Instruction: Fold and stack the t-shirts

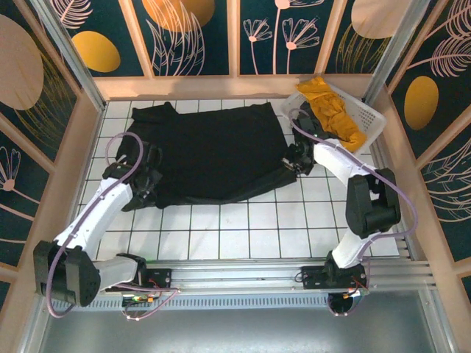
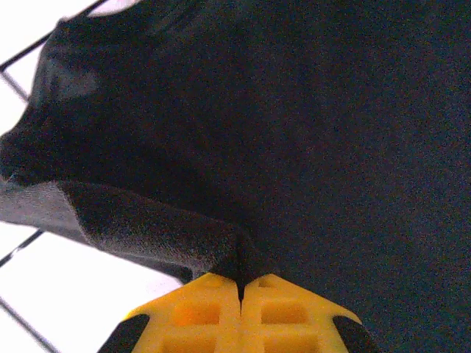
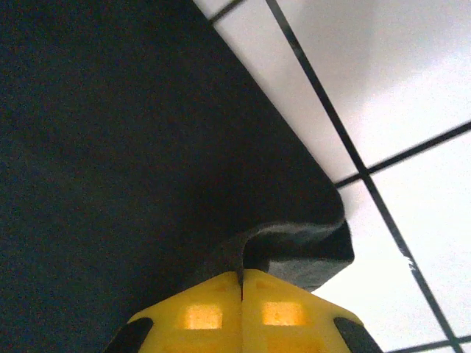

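L gripper (image 2: 240, 283): yellow fingers pressed together, pinching a fold of the black t-shirt (image 2: 309, 140) at its edge; the cloth rises into a small ridge right at the tips. R gripper (image 3: 241, 273): same, fingers together on a curled hem corner, w/ the edge lifted just off the tiles.

From above, the black tee lies spread over the far half of the table (image 1: 257, 228), collar end toward the far-left corner. The two grips sit at its L and R sides, toward the near hem. Cloth is mostly flat, some bunching by the R grip. A mustard t-shirt (image 1: 331, 107) hangs out of the white basket (image 1: 374, 118) at the far-right corner. Something dark is next to it; can't tell what.

Step, prob.: 1st fold of the black tee, both corners held, fold not yet made. Nothing stacked yet, so early in the task.

Next move needs: both arms to lift together, level, then carry the held edge across the shirt w/o dragging the rest. Keep even tension so the cloth doesn't slip or twist, then lay edge on edge before letting go.
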